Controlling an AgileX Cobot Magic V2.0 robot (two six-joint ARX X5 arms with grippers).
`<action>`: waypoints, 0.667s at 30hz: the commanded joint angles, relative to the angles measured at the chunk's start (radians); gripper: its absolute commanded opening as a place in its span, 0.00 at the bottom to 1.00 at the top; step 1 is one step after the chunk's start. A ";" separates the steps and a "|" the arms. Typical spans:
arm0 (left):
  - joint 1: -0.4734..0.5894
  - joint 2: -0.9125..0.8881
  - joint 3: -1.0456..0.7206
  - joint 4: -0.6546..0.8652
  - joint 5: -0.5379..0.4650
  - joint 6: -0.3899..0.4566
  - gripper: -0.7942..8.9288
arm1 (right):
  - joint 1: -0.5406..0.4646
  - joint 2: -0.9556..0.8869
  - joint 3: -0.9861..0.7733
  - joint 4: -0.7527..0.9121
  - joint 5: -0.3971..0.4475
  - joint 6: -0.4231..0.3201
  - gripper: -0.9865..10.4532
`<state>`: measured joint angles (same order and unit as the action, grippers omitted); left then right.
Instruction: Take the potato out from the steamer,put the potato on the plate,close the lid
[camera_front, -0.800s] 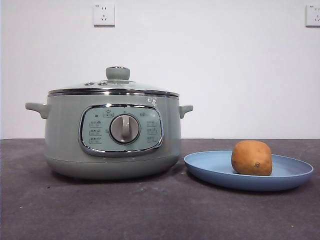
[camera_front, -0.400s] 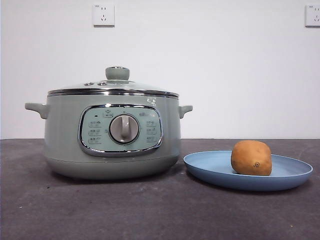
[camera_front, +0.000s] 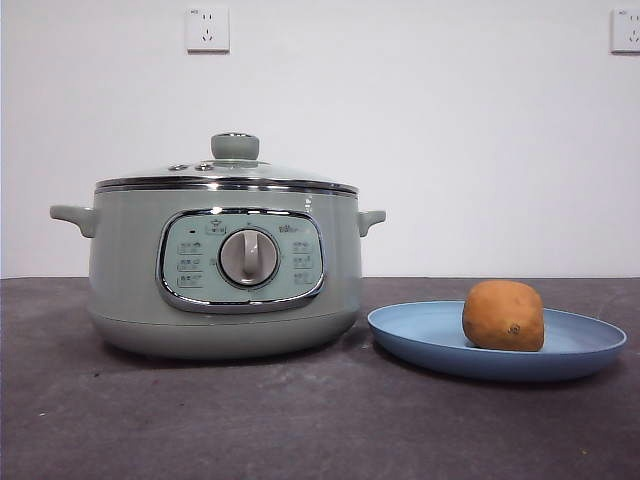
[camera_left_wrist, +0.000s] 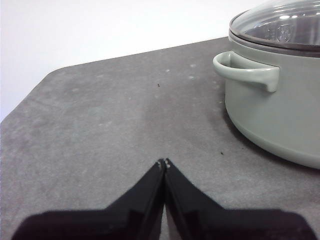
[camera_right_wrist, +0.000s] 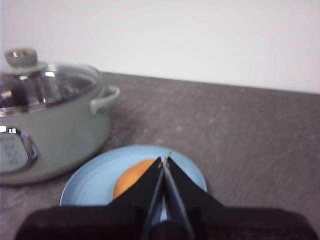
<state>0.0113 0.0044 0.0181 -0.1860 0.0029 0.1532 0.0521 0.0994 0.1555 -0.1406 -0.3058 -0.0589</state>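
The sage-green steamer (camera_front: 225, 270) stands on the table's left with the glass lid (camera_front: 228, 172) shut on it. The golden-brown potato (camera_front: 503, 315) lies on the light-blue plate (camera_front: 420, 335) to the pot's right. No arm shows in the front view. My left gripper (camera_left_wrist: 164, 162) is shut and empty, above bare table beside the steamer's (camera_left_wrist: 280, 100) handle. My right gripper (camera_right_wrist: 165, 159) is shut and empty, held above the plate (camera_right_wrist: 95, 180), with the potato (camera_right_wrist: 131, 184) partly hidden behind its jaws. The steamer (camera_right_wrist: 47, 130) also shows there.
The dark grey table (camera_front: 300, 420) runs back to a white wall with two sockets (camera_front: 207, 29). In the left wrist view the table's corner (camera_left_wrist: 55, 75) lies beyond the gripper.
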 joint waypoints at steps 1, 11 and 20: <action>0.003 -0.003 -0.014 -0.003 0.000 -0.007 0.08 | 0.001 -0.043 -0.063 0.014 0.002 0.027 0.09; 0.003 -0.003 -0.014 -0.003 0.000 -0.007 0.08 | 0.002 -0.098 -0.146 -0.025 -0.002 0.082 0.09; 0.003 -0.003 -0.014 -0.003 0.000 -0.007 0.08 | 0.002 -0.098 -0.146 -0.024 -0.002 0.147 0.09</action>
<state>0.0113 0.0044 0.0185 -0.1860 0.0029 0.1528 0.0528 0.0048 0.0238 -0.1650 -0.3069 0.0654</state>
